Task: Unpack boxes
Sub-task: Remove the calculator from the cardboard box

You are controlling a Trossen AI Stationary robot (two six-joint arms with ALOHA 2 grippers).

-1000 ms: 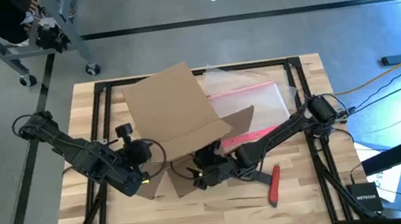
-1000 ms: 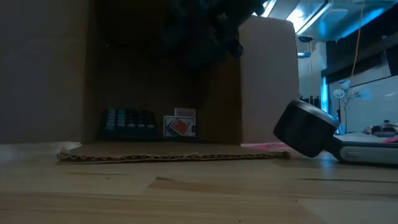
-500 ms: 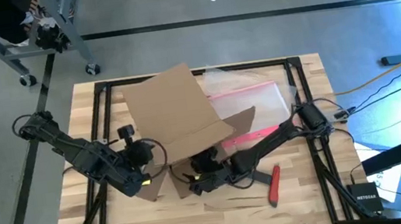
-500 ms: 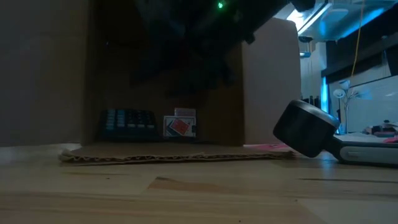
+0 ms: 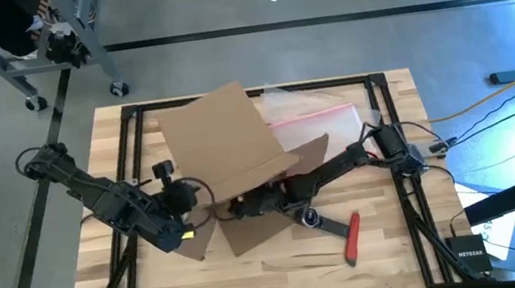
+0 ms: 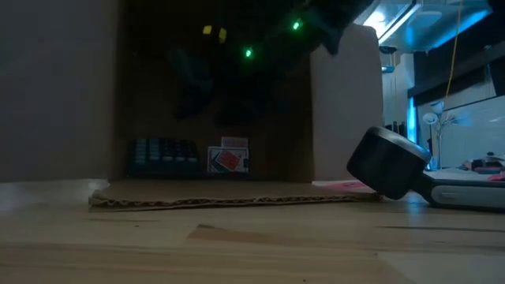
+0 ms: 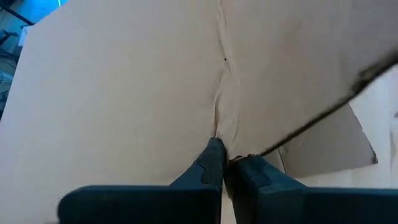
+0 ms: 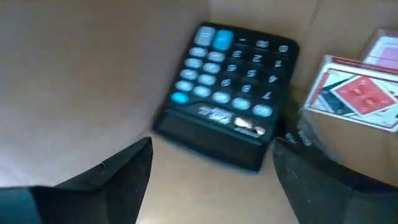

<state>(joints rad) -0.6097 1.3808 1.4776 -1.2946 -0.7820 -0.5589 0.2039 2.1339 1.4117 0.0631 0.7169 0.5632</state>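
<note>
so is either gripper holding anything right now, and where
The left gripper pinches the box by a flap's edge. The right gripper is open inside, holding nothing.

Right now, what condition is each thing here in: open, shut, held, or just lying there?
cardboard box: on its side, open, flap pinched.
left gripper: shut on a flap.
right gripper: open, reaching inside the box.
calculator: lying inside, untouched.
card pack: inside, beside the calculator.
red tool: lying on the table.

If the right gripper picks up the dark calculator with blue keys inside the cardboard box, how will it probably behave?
The dark calculator with blue keys looks like a rigid flat slab, so it should probably stay stiff, not bend. It leans against the back wall of the brown cardboard box, so a push may tip it flat. The open right gripper faces its smooth casing, which might slip.
</note>
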